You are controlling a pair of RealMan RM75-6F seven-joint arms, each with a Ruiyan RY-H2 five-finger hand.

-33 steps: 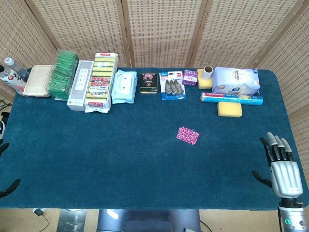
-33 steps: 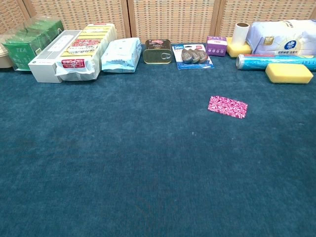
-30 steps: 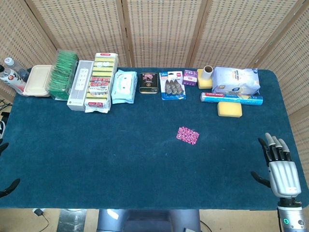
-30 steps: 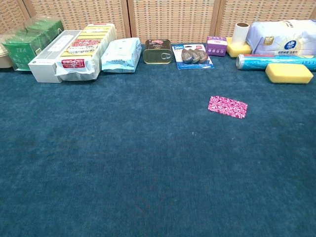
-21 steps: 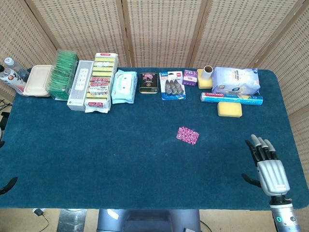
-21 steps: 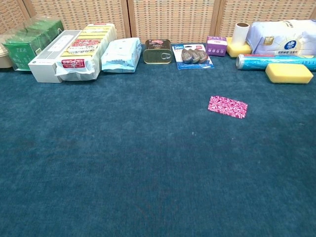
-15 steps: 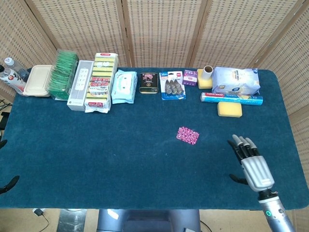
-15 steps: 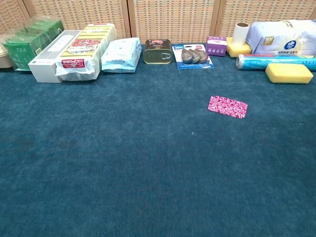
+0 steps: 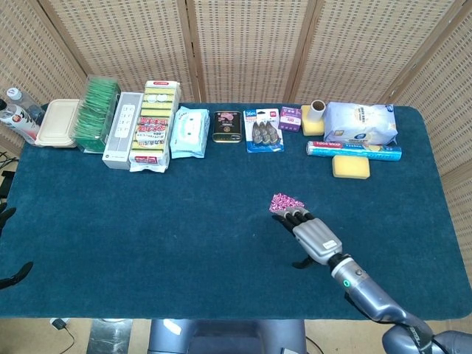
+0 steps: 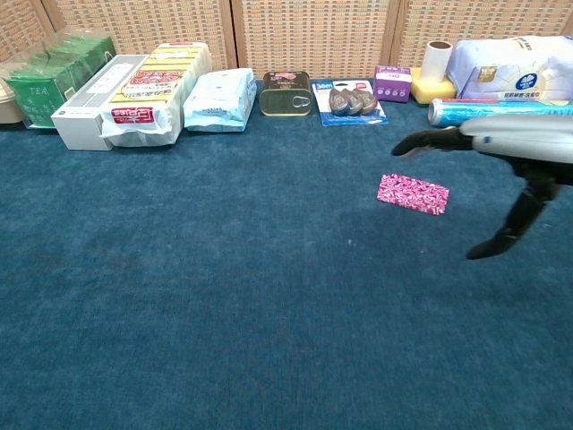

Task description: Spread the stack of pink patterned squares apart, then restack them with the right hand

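Your right hand [image 9: 313,237] hangs over the middle of the counter [image 9: 147,221] with fingers spread wide and holding nothing. From the head view its fingertips [image 9: 284,216] overlap the near edge of the stack of pink patterned squares [image 9: 286,202]; the chest view shows the hand [image 10: 501,143] raised above the cloth with the stack [image 10: 412,193] lying flat below its fingers, so contact looks unlikely, though you cannot be sure from either angle.

The stack sits a little right of the counter's centre, with bare blue cloth all around it. Toward 9 o'clock you have a broad open stretch; toward 6 o'clock the cloth runs free to the front edge. At 12 o'clock the row of goods lines the back edge, well apart from the stack: the tin [image 9: 227,126], the blister pack [image 9: 264,130], and at about 1 o'clock the yellow sponge [image 9: 350,167] and foil roll [image 9: 354,150].

Your left hand [image 9: 9,251] only shows as dark fingertips at the left counter edge; you cannot tell how it is set.
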